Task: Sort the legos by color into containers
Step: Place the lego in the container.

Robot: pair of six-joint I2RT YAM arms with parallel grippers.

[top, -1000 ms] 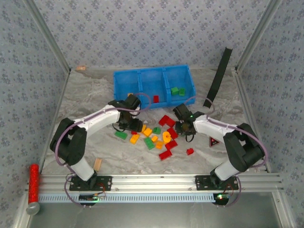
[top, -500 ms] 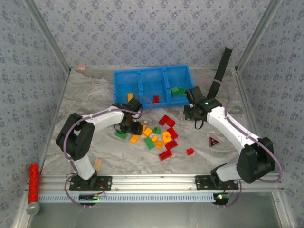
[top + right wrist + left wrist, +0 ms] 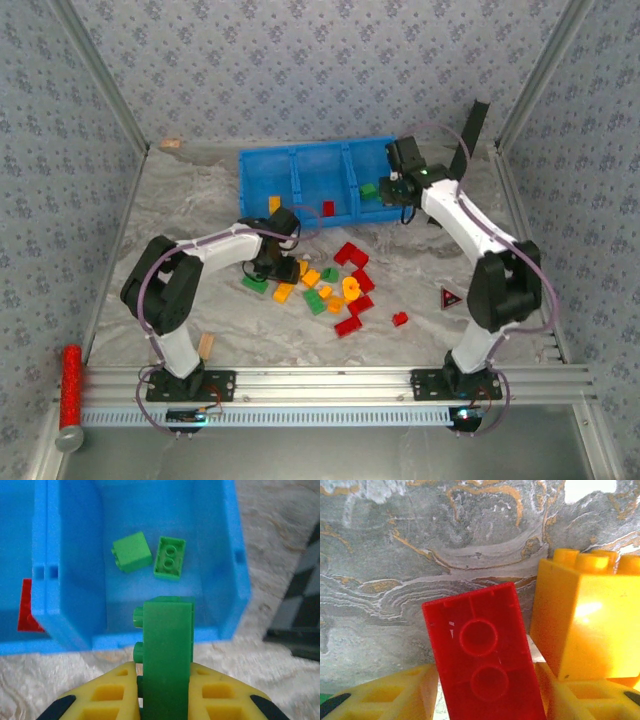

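Flanking marbled cloth point(image 3: 190, 210), floral walls point(image 3: 300, 70); left gripper point(image 3: 487, 705) closing on red lego point(image 3: 482, 650), right gripper point(image 3: 165, 702) clasping green lego point(image 3: 167, 640).

An evenly lit, marbled grey-and-white tabletop point(image 3: 180, 200) is enclosed at 9, 12 and 3 o'clock by walls point(image 3: 300, 60) papered in a blue-grey floral print and framed by aluminium posts point(image 3: 108, 85); a metal rail point(image 3: 330, 378) is fixed at 6 o'clock.

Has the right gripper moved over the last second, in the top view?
Yes. The right gripper swung away from the loose brick pile toward the far side, and is now over the blue bin, at its right compartment, shut on a green brick.
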